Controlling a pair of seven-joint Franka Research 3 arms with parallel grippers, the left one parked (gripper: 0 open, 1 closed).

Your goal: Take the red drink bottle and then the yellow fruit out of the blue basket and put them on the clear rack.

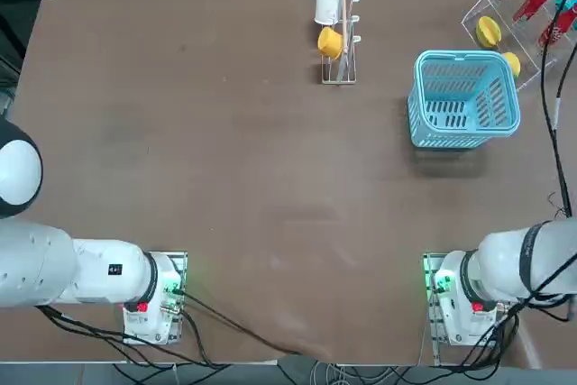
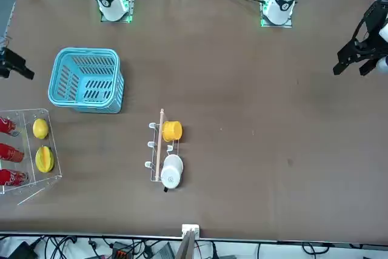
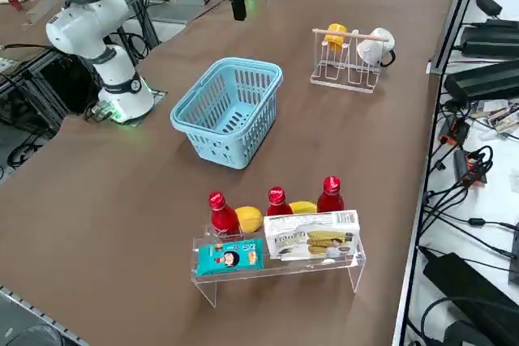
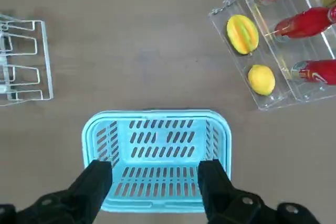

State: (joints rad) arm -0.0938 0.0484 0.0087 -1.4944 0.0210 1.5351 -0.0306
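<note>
Basket emptiness suggested the task was done: the blue basket held nothing, while the clear rack carried three red bottles, including the red drink bottle, plus two yellow fruits, the small yellow fruit and a larger green-patched one. High above the basket, the right gripper hung spread open, gripping nothing

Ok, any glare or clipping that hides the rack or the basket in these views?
Top view: the clear rack is cut by the frame edge. Front view: also cropped at the edge. Right side view: whole, readable through the acrylic. Right wrist view: the blue basket sits evenly lit below the open right gripper.
</note>
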